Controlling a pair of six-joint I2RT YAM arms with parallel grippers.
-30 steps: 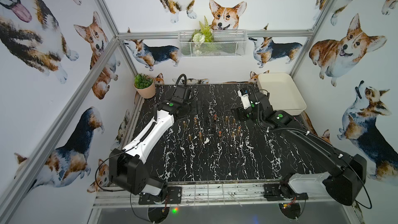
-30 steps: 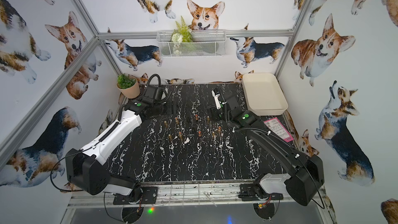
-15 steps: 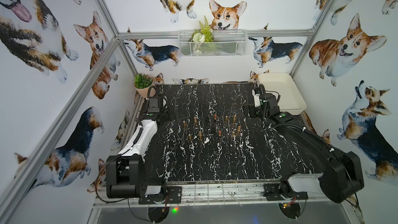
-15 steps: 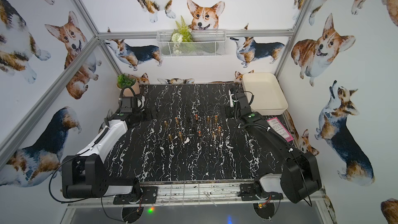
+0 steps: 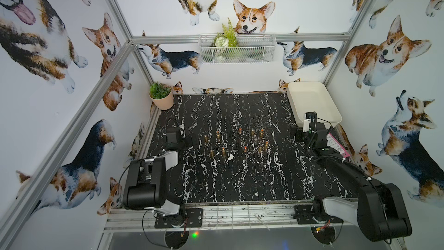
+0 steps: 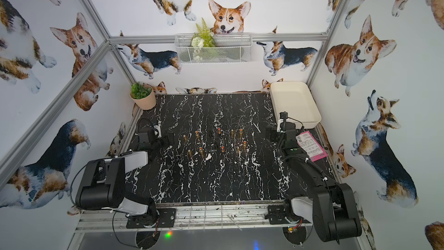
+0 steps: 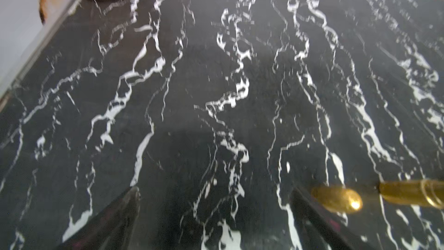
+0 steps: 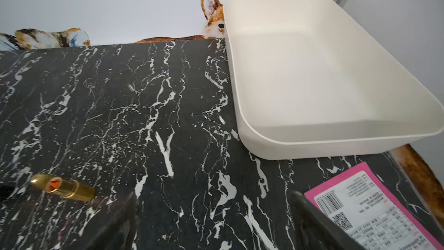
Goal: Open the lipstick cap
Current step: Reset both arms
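With the left gripper (image 7: 215, 189) and right gripper (image 8: 214, 194) both spread wide and empty at the sides, several gold lipsticks (image 5: 245, 149) show red tips, seemingly opened, the rest unclear

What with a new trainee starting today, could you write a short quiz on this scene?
1. True or false: the left end effector and the right end effector are both open and empty.
2. On the black marble-patterned table, the cream rectangular plastic tray sits at: A) the far right corner, B) the near left corner, C) the centre.
3. Fill in: the pink printed paper label lies beside the ___ end effector.
Key: 1 true; 2 A; 3 right.
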